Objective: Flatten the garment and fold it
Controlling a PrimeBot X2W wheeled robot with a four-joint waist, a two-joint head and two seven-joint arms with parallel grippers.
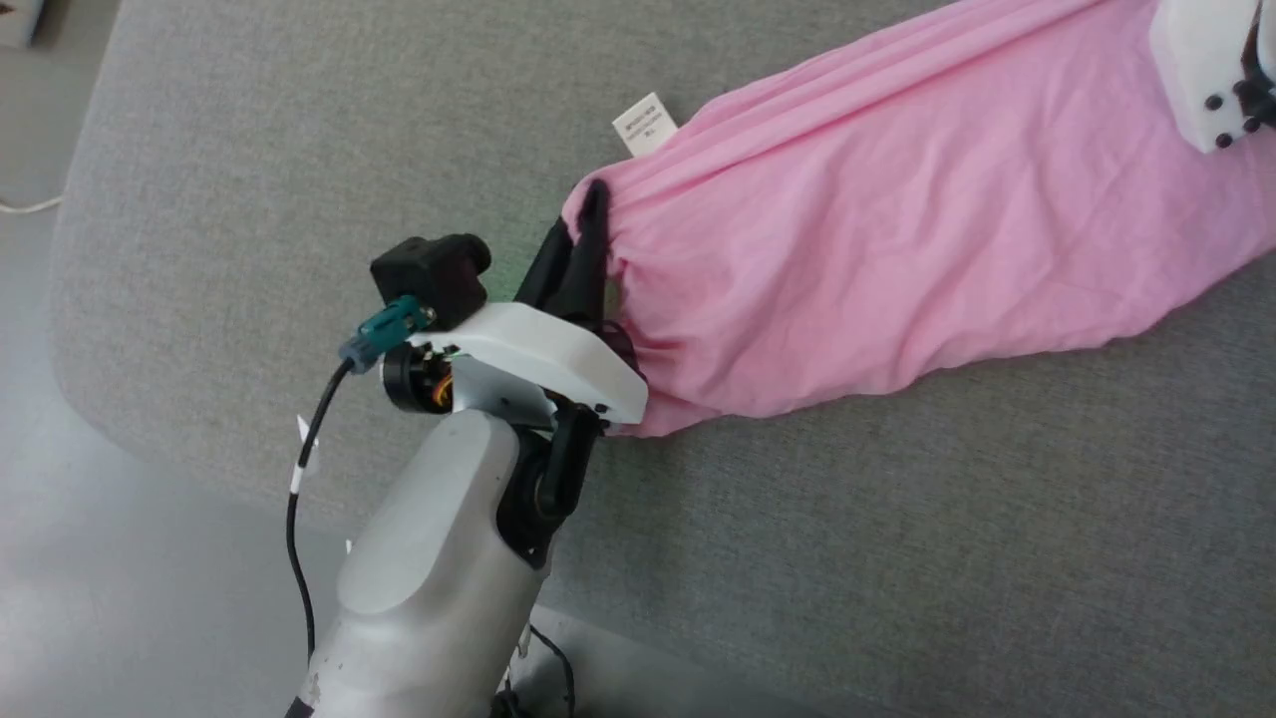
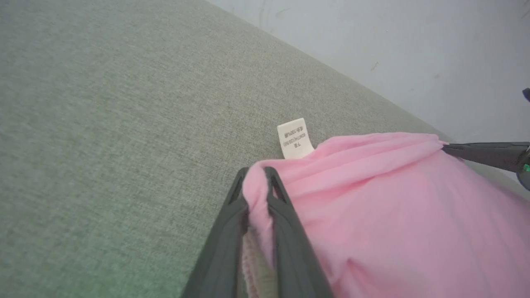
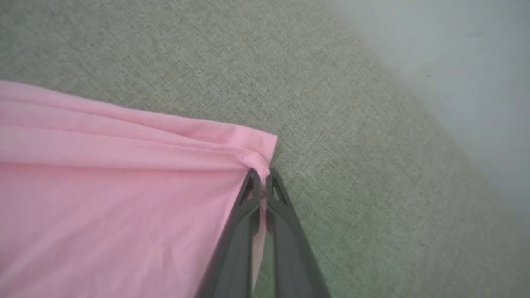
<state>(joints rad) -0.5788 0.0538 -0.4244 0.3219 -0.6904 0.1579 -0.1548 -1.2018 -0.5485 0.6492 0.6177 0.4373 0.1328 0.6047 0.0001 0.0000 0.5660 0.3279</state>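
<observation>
The grey table [image 1: 249, 199] is the biggest thing here. The pink shorts [image 1: 897, 229] lie on it, pulled long from the middle of the head view up to the upper right corner, with long wrinkles. The left pincer [image 2: 256, 171] is pinched tight on the bunched end near the middle. The right pincer [image 3: 261, 174] is pinched tight on a corner at the other end. A small white tag [image 1: 646, 124] sticks out just above the left pincer.

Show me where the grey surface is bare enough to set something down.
The surface is free left of the tag and left gripper, and in a wide band on the garment's near side. Crowded: its two ends, the other pinched by the right gripper.
</observation>
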